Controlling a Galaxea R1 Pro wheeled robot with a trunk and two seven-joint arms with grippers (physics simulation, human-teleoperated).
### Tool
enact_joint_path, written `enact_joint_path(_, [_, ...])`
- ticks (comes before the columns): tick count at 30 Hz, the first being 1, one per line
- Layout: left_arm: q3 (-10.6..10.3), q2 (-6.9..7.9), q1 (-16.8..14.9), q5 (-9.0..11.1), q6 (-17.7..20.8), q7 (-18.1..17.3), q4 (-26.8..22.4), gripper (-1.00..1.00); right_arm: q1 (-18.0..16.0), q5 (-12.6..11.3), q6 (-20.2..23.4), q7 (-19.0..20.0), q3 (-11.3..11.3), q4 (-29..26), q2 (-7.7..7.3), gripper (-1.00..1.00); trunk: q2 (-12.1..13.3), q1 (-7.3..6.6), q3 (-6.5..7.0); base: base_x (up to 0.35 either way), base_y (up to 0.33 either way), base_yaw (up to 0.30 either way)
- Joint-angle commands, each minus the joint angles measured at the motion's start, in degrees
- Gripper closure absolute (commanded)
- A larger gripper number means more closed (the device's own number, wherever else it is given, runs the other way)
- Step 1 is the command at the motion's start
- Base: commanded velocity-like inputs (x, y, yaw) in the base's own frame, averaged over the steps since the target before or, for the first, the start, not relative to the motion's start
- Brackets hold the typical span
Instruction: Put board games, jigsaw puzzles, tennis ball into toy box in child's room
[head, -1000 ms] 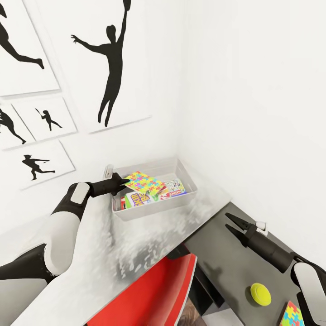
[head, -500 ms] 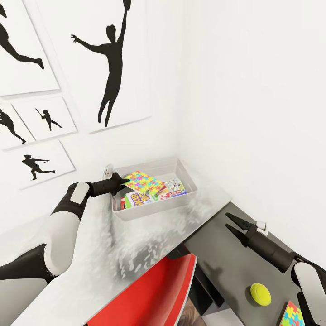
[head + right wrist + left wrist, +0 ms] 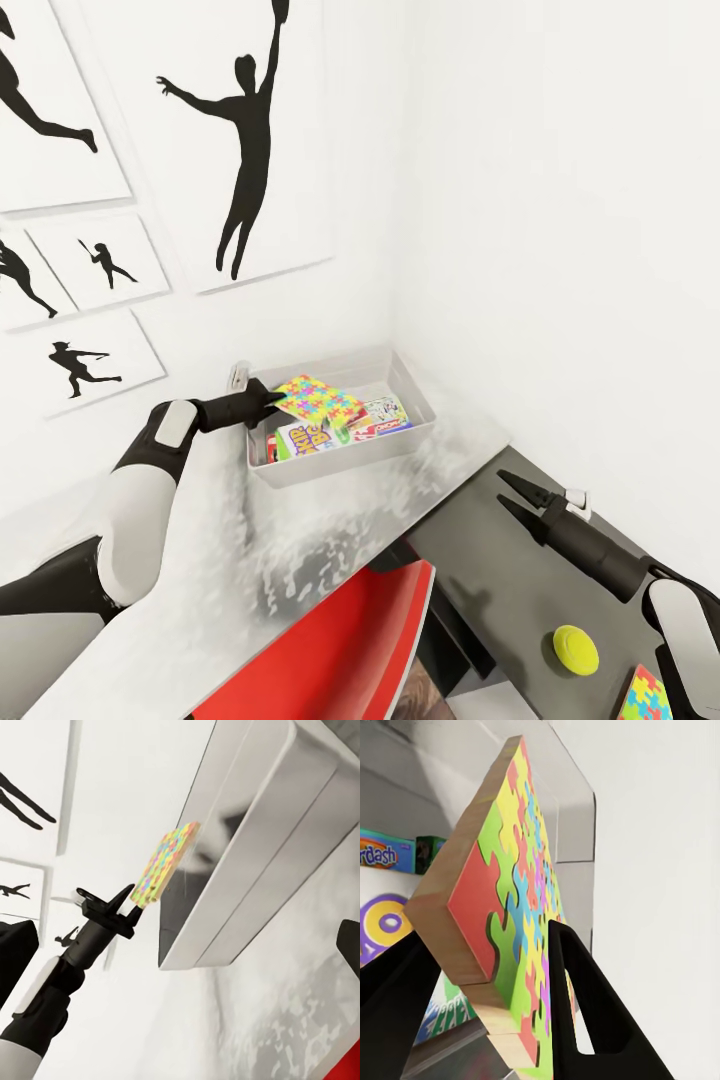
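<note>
Wooden jigsaw puzzle edge (left wrist view).

From my remote seat: the puzzle in my matt black left pincer shows a pale wooden edge under glossy coloured pieces; the toy box looks smooth grey plastic, the worktop speckled.

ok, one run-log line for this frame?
left gripper: shut on jigsaw puzzle, held over toy box | right gripper: open, idle | tennis ball, second puzzle: on table
</note>
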Motion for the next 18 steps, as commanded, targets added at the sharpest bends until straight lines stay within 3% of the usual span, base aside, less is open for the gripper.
enact_joint_path(1, [0.3,-0.04,-0.1,-0.4,0.3,-0.3,0.0,1.00,-0.1,0.2,0.3,0.3,-0.1,0.0,0.01,-1.00,-0.1,0.03,-0.10,0.000,0.000,0.000])
enact_joint_path(18, [0.3,-0.03,-0.2,-0.4,0.4,-0.4,0.0,1.00,-0.1,0.2,0.3,0.3,-0.1,0.0,0.01,-1.00,-0.1,0.03,-0.10,0.000,0.000,0.000])
